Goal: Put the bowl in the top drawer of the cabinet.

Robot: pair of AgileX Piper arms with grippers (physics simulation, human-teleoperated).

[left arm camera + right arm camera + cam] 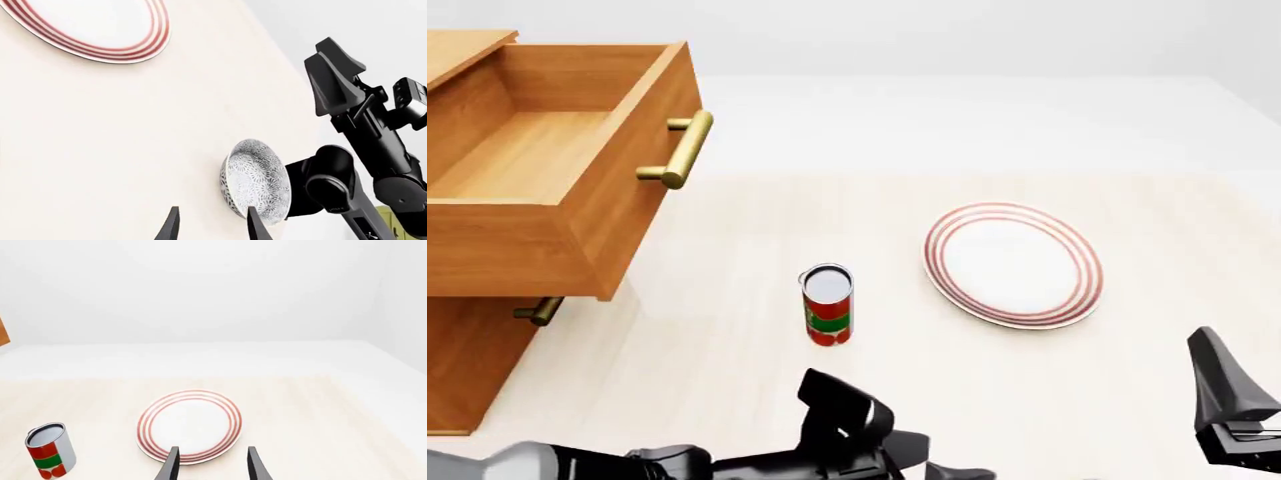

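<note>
Hiding below front view's edge: bowl [257, 179] | left gripper [210, 225] tips cropped

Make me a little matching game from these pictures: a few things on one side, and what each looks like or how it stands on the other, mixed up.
Things:
1. bowl
2. plate
3. can
4. top drawer

Descriptions:
A. pulled open, nothing inside
B. white with red rings around the edge
C. fine grey speckled pattern on white, seen only from the left wrist view
D. upright, with a red and green label

Pairs: 1-C, 2-B, 3-D, 4-A
</note>
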